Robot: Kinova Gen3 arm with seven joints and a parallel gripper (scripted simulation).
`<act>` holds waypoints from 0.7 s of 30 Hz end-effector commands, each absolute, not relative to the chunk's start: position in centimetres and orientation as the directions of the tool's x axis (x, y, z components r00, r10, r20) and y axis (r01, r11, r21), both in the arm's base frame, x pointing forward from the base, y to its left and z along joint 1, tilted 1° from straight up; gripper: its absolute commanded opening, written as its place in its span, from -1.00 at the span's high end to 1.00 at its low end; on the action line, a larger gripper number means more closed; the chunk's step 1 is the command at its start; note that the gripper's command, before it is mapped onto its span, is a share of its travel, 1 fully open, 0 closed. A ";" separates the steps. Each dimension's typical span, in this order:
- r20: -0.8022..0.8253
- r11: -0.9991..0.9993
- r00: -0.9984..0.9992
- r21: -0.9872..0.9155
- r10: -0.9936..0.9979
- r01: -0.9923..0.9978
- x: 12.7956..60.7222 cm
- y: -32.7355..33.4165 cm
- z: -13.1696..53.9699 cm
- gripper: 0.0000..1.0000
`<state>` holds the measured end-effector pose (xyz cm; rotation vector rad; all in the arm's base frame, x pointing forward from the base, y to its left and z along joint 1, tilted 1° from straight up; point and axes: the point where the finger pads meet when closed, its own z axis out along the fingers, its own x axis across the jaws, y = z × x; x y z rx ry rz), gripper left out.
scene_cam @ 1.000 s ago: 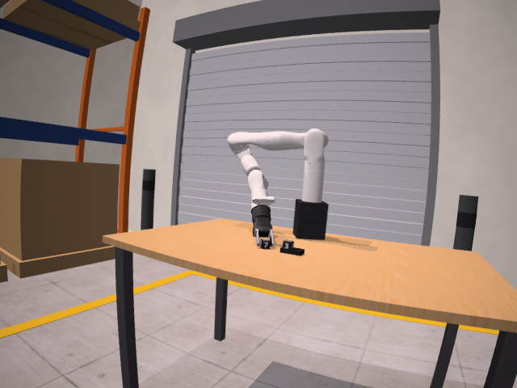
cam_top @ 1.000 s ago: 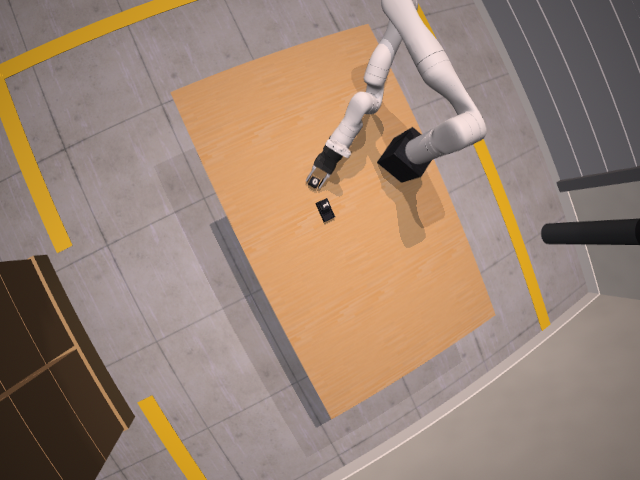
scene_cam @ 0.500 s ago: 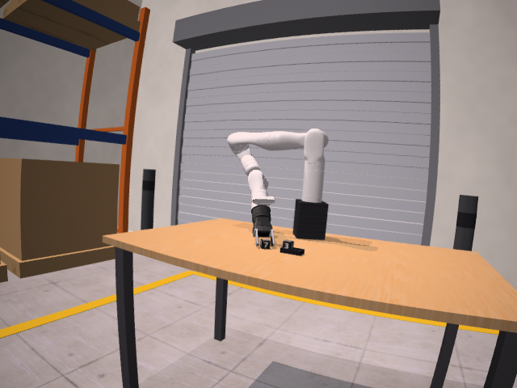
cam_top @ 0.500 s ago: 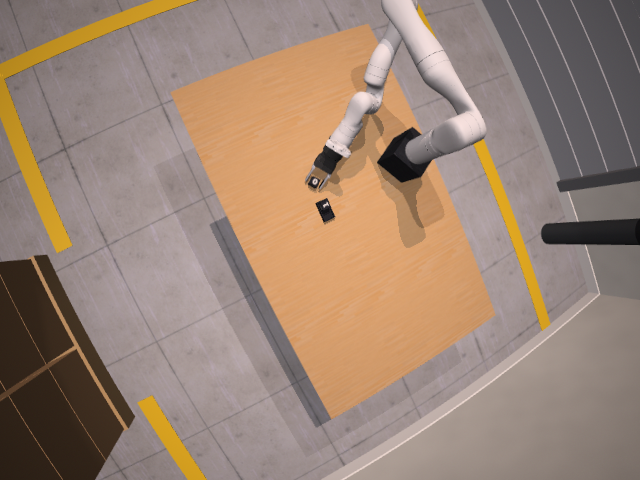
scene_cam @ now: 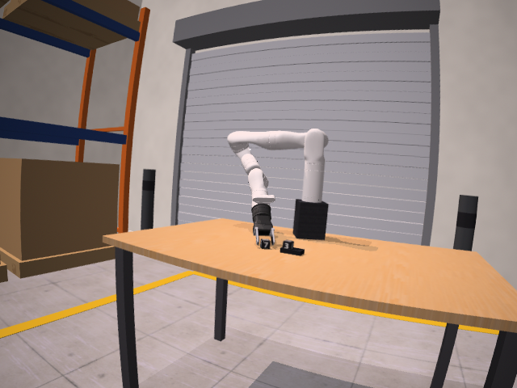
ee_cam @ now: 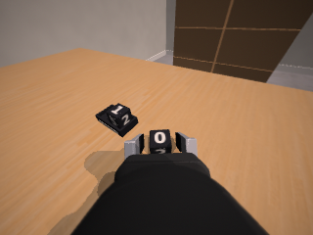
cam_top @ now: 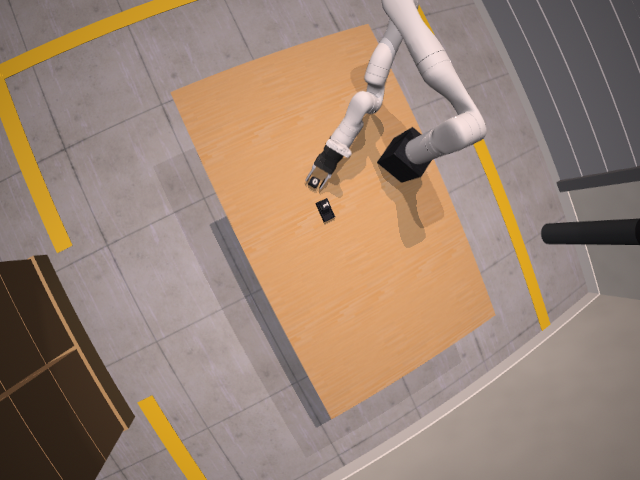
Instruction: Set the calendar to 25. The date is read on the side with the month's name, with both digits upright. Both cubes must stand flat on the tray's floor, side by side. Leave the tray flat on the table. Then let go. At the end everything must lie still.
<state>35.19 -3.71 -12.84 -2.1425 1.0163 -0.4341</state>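
Note:
My gripper (cam_top: 315, 181) is open and points down at the table. A black cube (ee_cam: 159, 139) stands between its spread fingers with a small gap on each side; it shows 0 on top and 7 on the side seen in the exterior view (scene_cam: 265, 243). It appears to rest on the table top. The black tray lies flat on the table a short way off, apart from the gripper. The second cube (cam_top: 324, 205) sits in one end of the tray, showing 1 on top and 2 on one side. The tray's other half is empty (scene_cam: 297, 251).
The arm's black base block (cam_top: 405, 153) stands on the table behind the gripper. A brown shelf unit (cam_top: 46, 361) stands on the floor beyond the table's far side. Black posts (scene_cam: 465, 221) stand by the shutter door.

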 end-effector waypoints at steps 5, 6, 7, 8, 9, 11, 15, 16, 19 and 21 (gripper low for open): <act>0.003 -0.440 0.636 -0.725 -0.772 -0.530 35.1 -3.9 -10.9 -1.00; 0.003 -0.440 0.636 -0.725 -0.772 -0.530 35.1 -3.9 -10.5 -1.00; 0.003 -0.440 0.636 -0.725 -0.772 -0.530 35.1 -3.9 -10.5 -1.00; 0.003 -0.440 0.636 -0.725 -0.772 -0.530 35.1 -3.9 -10.5 -1.00; 0.003 -0.440 0.636 -0.725 -0.772 -0.530 35.1 -3.9 -10.2 -1.00; 0.003 -0.440 0.636 -0.725 -0.772 -0.530 35.1 -3.9 -9.4 -1.00; 0.003 -0.440 0.636 -0.725 -0.772 -0.530 35.1 -3.9 -8.1 -1.00; 0.003 -0.440 0.636 -0.725 -0.772 -0.530 35.1 -3.9 -7.8 -1.00; 0.003 -0.440 0.636 -0.725 -0.772 -0.530 35.1 -3.9 -7.1 -1.00; 0.003 -0.440 0.636 -0.725 -0.772 -0.530 35.1 -3.9 -6.8 -1.00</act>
